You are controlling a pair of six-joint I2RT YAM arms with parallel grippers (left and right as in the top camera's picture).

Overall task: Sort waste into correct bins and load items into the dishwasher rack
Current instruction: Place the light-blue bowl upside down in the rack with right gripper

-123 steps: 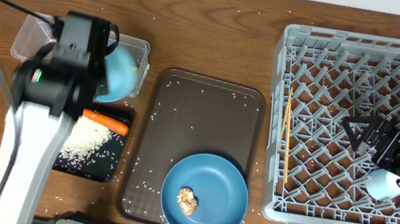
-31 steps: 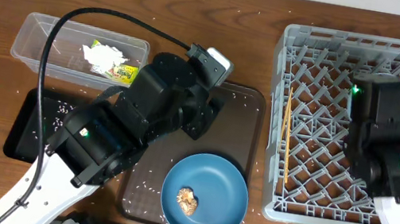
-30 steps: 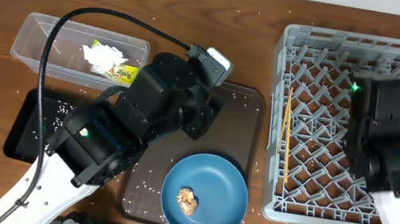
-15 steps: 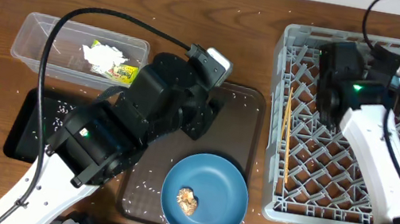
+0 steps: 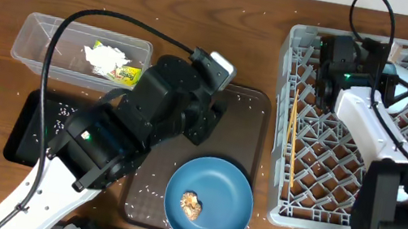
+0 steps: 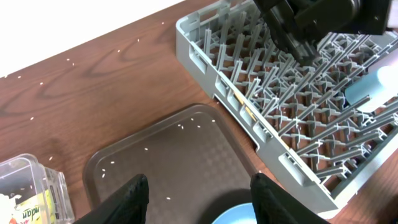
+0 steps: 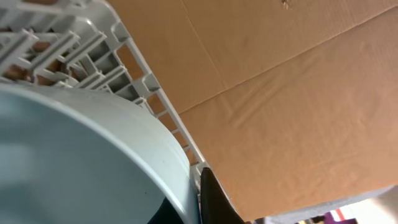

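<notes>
- Right gripper [image 7: 210, 202]: fingers nearly together. Two dark fingers show in the wrist view, one on each side of the cup's wall. They sit at the back of the dishwasher rack [image 5: 285, 103], close to the far rim.
- Light-blue cup [image 7: 87, 155]: hard against those fingers, its curved wall filling the lower left of the wrist view. I cannot tell whether the wall is nipped or only touched. From overhead it sits inside the rack, just to the right of the gripper.
- Thin yellow chopsticks [image 5: 292, 141]: lie flat along the left side of the rack, apart from the right gripper.
- Left gripper [image 6: 200, 190]: fingers [image 6: 127, 202] spread, nothing between them. It hangs over the brown serving tray [image 5: 244, 129], touching nothing.
- Blue plate [image 5: 226, 182]: its rim shows at the bottom edge of the left wrist view, between the two fingers and clear of both. From overhead it rests on the tray's near right corner and overhangs the near edge.
- Brown food lump [image 5: 191, 204]: on the plate, left of its middle.
- Clear tub [image 5: 36, 34]: back left, well apart from both grippers. The crumpled white paper [image 5: 106, 58] and yellow-green wrapper [image 5: 128, 75] lie inside it, touching.
- Black tray [image 5: 20, 135]: in front of the tub, partly under the left arm, with rice grains [image 5: 60, 112] on it.
- More grains are scattered over the serving tray and the wooden table [image 5: 225, 36].
</notes>
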